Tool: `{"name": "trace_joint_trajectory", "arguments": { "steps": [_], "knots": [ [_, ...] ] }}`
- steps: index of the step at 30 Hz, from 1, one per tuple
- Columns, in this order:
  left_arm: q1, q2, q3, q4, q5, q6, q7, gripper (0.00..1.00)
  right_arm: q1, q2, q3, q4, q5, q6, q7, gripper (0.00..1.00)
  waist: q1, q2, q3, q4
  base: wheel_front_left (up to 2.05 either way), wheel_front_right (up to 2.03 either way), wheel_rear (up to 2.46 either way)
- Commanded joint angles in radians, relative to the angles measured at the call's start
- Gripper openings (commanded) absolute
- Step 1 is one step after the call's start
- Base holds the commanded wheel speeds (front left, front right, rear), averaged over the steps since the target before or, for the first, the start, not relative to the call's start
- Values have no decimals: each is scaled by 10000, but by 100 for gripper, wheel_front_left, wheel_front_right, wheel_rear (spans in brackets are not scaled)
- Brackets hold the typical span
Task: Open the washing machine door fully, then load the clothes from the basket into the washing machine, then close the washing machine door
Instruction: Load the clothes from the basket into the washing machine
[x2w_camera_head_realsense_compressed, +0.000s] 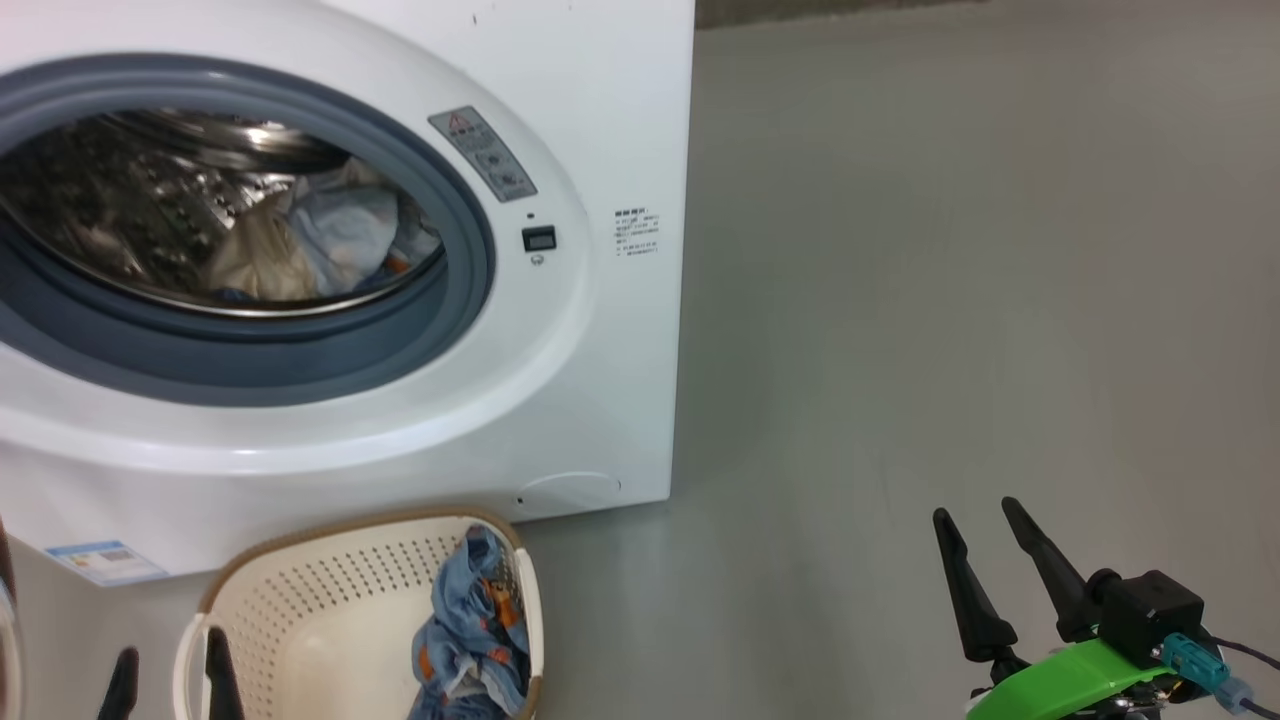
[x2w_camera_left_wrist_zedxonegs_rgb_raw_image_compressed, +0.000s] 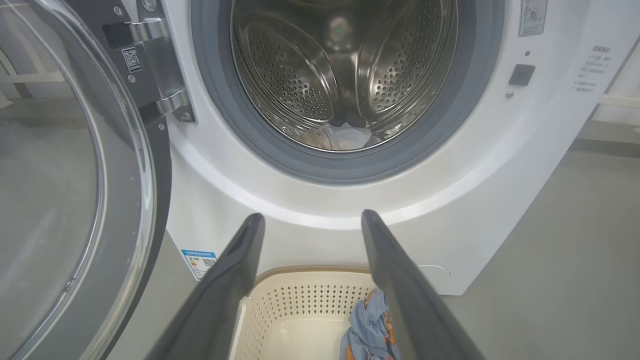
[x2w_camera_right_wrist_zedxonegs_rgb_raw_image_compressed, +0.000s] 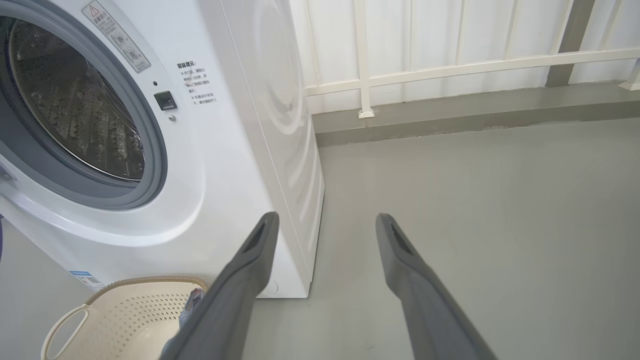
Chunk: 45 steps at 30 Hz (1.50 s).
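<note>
The white washing machine (x2w_camera_head_realsense_compressed: 560, 400) stands with its steel drum exposed. Its door (x2w_camera_left_wrist_zedxonegs_rgb_raw_image_compressed: 60, 190), black-rimmed with a clear glass bowl, is swung open to the left on its hinge. A cream and pale blue garment (x2w_camera_head_realsense_compressed: 310, 240) lies low in the drum, also seen as a pale heap (x2w_camera_left_wrist_zedxonegs_rgb_raw_image_compressed: 345, 137). On the floor in front sits the cream perforated basket (x2w_camera_head_realsense_compressed: 300, 610), and a light blue garment with orange prints (x2w_camera_head_realsense_compressed: 470, 640) drapes against its right wall. My left gripper (x2w_camera_head_realsense_compressed: 170, 685) hangs open and empty over the basket's left end. My right gripper (x2w_camera_head_realsense_compressed: 975, 510) stands open and empty over bare floor, right of the machine.
Grey floor (x2w_camera_head_realsense_compressed: 950, 300) stretches to the right of the machine. A white railing (x2w_camera_right_wrist_zedxonegs_rgb_raw_image_compressed: 450, 65) and a low kerb run along the far side. The open door (x2w_camera_left_wrist_zedxonegs_rgb_raw_image_compressed: 60, 190) takes up the space left of the basket (x2w_camera_left_wrist_zedxonegs_rgb_raw_image_compressed: 300, 305).
</note>
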Motion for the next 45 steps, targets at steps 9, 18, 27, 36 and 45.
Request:
{"name": "trace_joint_trajectory", "arguments": {
  "steps": [9, 18, 27, 36, 45],
  "knots": [
    [-2489, 198, 481, 1638, -57, -590, -63, 100, -666, 70, 127, -601, -36, 16, -120, 100, 0, -1, 2058, -86, 0, 0, 0],
    [-4942, 602, 182, 4455, -460, -1251, -63, 100, -1268, 84, -91, -1177, -214, 16, -105, 100, 0, -1, 4261, -350, 0, 0, 0],
    [-7044, 1058, -862, 7683, -1223, -1419, -25, 100, -1610, 173, -208, -1517, -305, 16, -87, 100, 0, -1, 5762, -698, 0, 0, 0],
    [-8234, 1794, -2860, 9216, -3042, -1424, 526, 100, -1675, 317, -343, -1663, -312, 16, -106, 100, 0, -1, 6746, -885, 0, 0, 0],
    [-8944, 2350, -4156, 9501, -4314, -1425, 1080, 100, -1757, 428, -332, -1712, -288, 16, -116, 100, 0, -1, 7421, -1002, 0, 0, 0]
  ]
}}
